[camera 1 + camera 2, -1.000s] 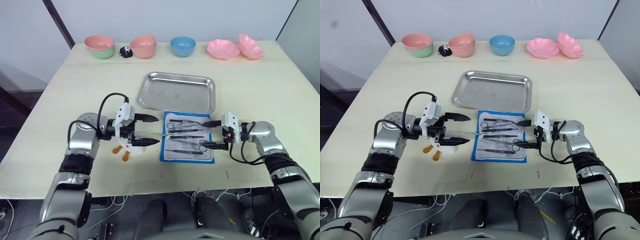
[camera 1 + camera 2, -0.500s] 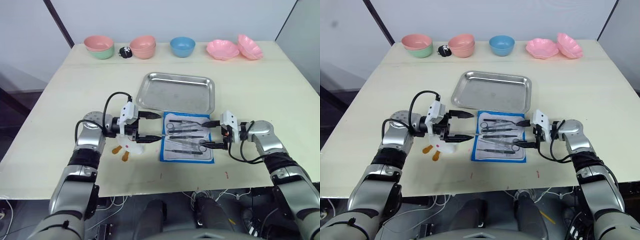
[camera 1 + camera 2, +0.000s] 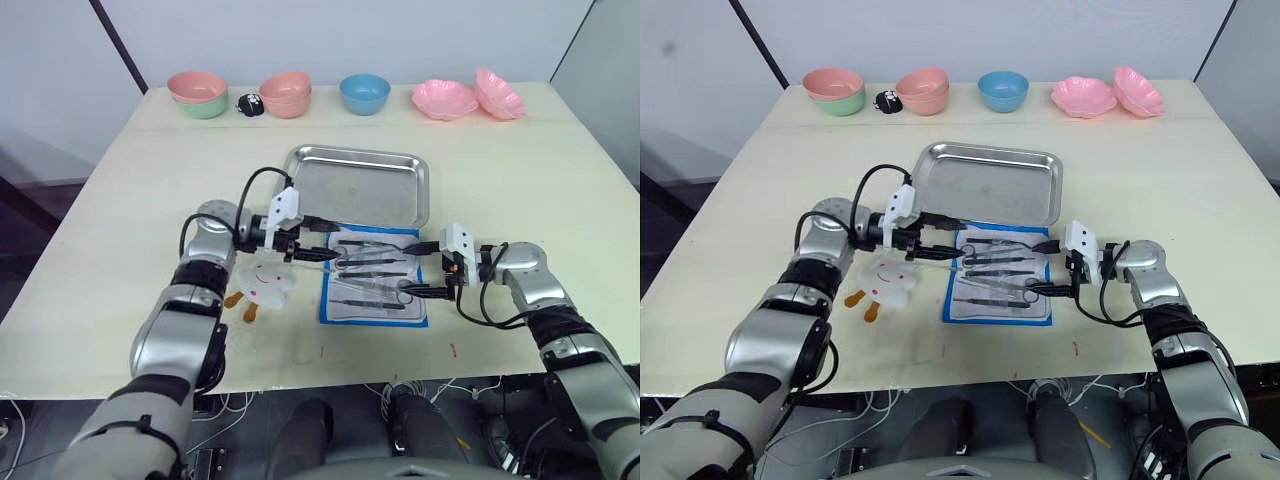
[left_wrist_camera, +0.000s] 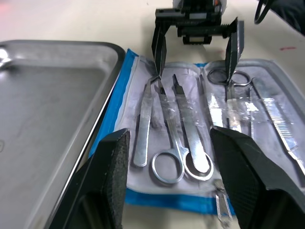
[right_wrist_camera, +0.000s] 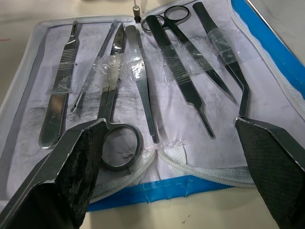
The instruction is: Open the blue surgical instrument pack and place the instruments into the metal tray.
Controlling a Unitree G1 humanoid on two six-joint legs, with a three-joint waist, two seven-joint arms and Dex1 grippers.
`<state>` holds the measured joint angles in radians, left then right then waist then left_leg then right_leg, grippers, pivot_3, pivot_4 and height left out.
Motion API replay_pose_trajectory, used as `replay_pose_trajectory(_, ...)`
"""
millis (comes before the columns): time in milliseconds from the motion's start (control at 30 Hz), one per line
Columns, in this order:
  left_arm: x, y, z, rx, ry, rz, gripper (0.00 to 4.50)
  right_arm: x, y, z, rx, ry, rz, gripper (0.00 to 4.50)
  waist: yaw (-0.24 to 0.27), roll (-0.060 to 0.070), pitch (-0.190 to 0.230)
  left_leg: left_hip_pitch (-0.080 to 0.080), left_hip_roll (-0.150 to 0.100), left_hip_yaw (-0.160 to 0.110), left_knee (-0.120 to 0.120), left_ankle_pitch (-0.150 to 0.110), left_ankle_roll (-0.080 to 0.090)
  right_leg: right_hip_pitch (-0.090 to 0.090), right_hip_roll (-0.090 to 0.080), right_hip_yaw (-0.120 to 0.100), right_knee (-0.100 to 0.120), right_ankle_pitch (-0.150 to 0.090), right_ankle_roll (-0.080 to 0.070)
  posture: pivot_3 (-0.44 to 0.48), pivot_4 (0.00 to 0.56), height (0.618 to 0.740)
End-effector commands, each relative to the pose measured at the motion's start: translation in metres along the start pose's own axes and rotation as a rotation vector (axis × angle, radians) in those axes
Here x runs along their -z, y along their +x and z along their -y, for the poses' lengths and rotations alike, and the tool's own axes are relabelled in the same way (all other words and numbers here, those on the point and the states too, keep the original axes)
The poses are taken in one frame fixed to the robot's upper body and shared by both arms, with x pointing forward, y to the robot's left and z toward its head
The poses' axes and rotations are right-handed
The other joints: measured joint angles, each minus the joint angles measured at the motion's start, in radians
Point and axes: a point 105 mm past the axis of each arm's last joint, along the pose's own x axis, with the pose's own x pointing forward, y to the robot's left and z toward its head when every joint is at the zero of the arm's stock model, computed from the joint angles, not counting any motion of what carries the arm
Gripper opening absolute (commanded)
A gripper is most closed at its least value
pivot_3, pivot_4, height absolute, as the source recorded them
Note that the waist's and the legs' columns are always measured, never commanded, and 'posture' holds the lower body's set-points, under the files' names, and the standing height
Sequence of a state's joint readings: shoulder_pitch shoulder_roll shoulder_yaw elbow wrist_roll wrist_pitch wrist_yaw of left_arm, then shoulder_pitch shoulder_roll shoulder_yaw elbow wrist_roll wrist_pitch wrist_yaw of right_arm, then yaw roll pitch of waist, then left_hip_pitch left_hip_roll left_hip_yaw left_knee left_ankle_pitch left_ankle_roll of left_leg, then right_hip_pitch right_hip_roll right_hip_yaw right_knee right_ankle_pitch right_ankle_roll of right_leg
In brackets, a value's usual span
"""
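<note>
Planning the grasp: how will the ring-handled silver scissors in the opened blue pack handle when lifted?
The ring-handled silver scissors are probably stiff and slippery, being thin polished metal. Lying flat on the pack's whitish lining, they may be hard to get under. Clear tape crosses some instruments and may resist.

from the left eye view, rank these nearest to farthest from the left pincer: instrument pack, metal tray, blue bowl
1. Blue surgical instrument pack: under the left pincer tips.
2. Metal tray: just beyond, toward the table's far side.
3. Blue bowl: at the far edge.
</note>
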<state>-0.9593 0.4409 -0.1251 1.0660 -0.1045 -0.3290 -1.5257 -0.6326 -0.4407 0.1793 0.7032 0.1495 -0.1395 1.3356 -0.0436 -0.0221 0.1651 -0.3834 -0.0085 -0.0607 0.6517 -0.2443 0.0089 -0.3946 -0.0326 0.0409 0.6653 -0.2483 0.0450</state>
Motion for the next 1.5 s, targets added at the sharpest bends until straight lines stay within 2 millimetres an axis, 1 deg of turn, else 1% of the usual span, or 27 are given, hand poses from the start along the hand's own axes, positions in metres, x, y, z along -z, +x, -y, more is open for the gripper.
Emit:
replay_pose_trajectory(33,-0.001,0.004,-0.006,0.001,0.036,-0.059,2.83,0.039,0.006,-0.020,-0.044,0.101,-0.119,4.50,-0.001,0.000,0.000,0.000,0.000,0.000,0.000,0.000,0.000,0.000,0.000,0.000,0.000,0.000,0.000,0.000,0.150,0.740)
replay_pose_trajectory(100,-0.002,0.008,-0.008,-0.001,0.032,-0.072,2.83,0.038,0.007,-0.020,-0.043,0.099,-0.115,4.50,-0.001,0.000,0.000,0.000,0.000,0.000,0.000,0.000,0.000,0.000,0.000,0.000,0.000,0.000,0.000,0.000,0.150,0.740)
replay_pose_trajectory(133,-0.002,0.010,-0.009,-0.003,0.029,-0.080,2.30,0.038,0.007,-0.020,-0.043,0.098,-0.114,4.50,-0.001,0.000,0.000,0.000,0.000,0.000,0.000,0.000,0.000,0.000,0.000,0.000,0.000,0.000,0.000,0.000,0.150,0.740)
replay_pose_trajectory(167,-0.002,0.011,-0.010,-0.005,0.029,-0.085,1.95,0.037,0.007,-0.020,-0.043,0.097,-0.113,4.50,-0.001,0.000,0.000,0.000,0.000,0.000,0.000,0.000,0.000,0.000,0.000,0.000,0.000,0.000,0.000,0.000,0.150,0.740)
replay_pose_trajectory(200,-0.002,0.012,-0.011,-0.010,0.028,-0.090,1.51,0.037,0.007,-0.020,-0.043,0.097,-0.112,4.50,-0.001,0.000,0.000,0.000,0.000,0.000,0.000,0.000,0.000,0.000,0.000,0.000,0.000,0.000,0.000,0.000,0.150,0.740)
replay_pose_trajectory(267,-0.001,0.014,-0.014,-0.031,0.030,-0.104,0.51,0.037,0.008,-0.020,-0.041,0.096,-0.110,4.50,-0.001,0.000,0.000,0.000,0.000,0.000,0.000,0.000,0.000,0.000,0.000,0.000,0.000,0.000,0.000,0.000,0.150,0.740)
replay_pose_trajectory(367,-0.004,0.017,-0.020,-0.068,0.013,-0.091,0.51,0.038,0.008,-0.021,-0.041,0.096,-0.110,4.50,-0.001,0.000,0.000,0.000,0.000,-0.001,0.000,0.000,0.000,0.000,0.001,0.000,0.000,0.000,0.000,0.000,0.150,0.740)
replay_pose_trajectory(600,0.001,0.020,-0.021,-0.089,0.023,-0.117,0.51,0.036,0.007,-0.021,-0.039,0.092,-0.107,4.50,-0.001,0.000,0.000,0.000,0.000,-0.001,0.000,0.000,0.000,0.000,0.000,0.000,0.000,0.000,0.000,0.000,0.150,0.740)
replay_pose_trajectory(700,-0.003,0.021,-0.023,-0.108,0.017,-0.079,0.51,0.036,0.007,-0.021,-0.039,0.090,-0.107,4.50,-0.001,0.000,0.000,0.000,0.000,-0.001,0.000,0.000,0.000,0.000,0.000,0.000,0.000,0.000,0.000,0.000,0.150,0.740)
replay_pose_trajectory(900,-0.009,0.019,-0.018,-0.062,0.001,-0.021,0.51,0.036,0.008,-0.022,-0.042,0.086,-0.105,4.50,-0.001,0.000,0.000,0.000,0.000,0.000,0.000,0.000,0.000,0.000,0.000,0.000,0.000,0.000,0.000,0.000,0.150,0.740)
replay_pose_trajectory(933,-0.011,0.019,-0.018,-0.062,0.006,-0.013,1.00,0.036,0.008,-0.022,-0.043,0.086,-0.105,4.50,-0.001,0.000,0.000,0.000,0.000,0.000,0.000,0.000,0.000,0.000,0.000,0.000,0.000,0.000,0.000,0.000,0.150,0.740)
replay_pose_trajectory(967,-0.011,0.019,-0.018,-0.062,0.010,-0.008,1.16,0.037,0.008,-0.022,-0.043,0.086,-0.105,4.50,-0.001,0.000,0.000,0.000,0.000,0.000,0.000,0.000,0.000,0.000,0.000,0.000,0.000,0.000,0.000,0.000,0.150,0.740)
replay_pose_trajectory(1000,-0.011,0.019,-0.018,-0.066,0.023,-0.016,1.59,0.037,0.008,-0.023,-0.044,0.086,-0.104,4.50,-0.001,0.000,0.000,0.000,0.000,0.000,0.000,0.000,0.000,0.000,0.000,0.000,0.000,0.000,0.000,0.000,0.150,0.740)
replay_pose_trajectory(1267,-0.006,0.024,-0.017,-0.061,0.031,-0.052,1.59,0.037,0.007,-0.024,-0.038,0.085,-0.102,4.50,-0.001,0.000,0.000,0.000,0.000,-0.001,0.000,0.000,0.000,0.000,0.000,0.000,0.000,0.000,0.000,0.000,0.150,0.740)
replay_pose_trajectory(1500,0.003,0.024,-0.019,-0.077,0.031,-0.127,1.59,0.038,0.007,-0.024,-0.031,0.087,-0.099,4.50,-0.001,0.000,0.000,0.000,0.000,-0.001,0.000,0.000,0.000,0.000,0.000,0.000,0.000,0.000,0.000,0.000,0.150,0.740)
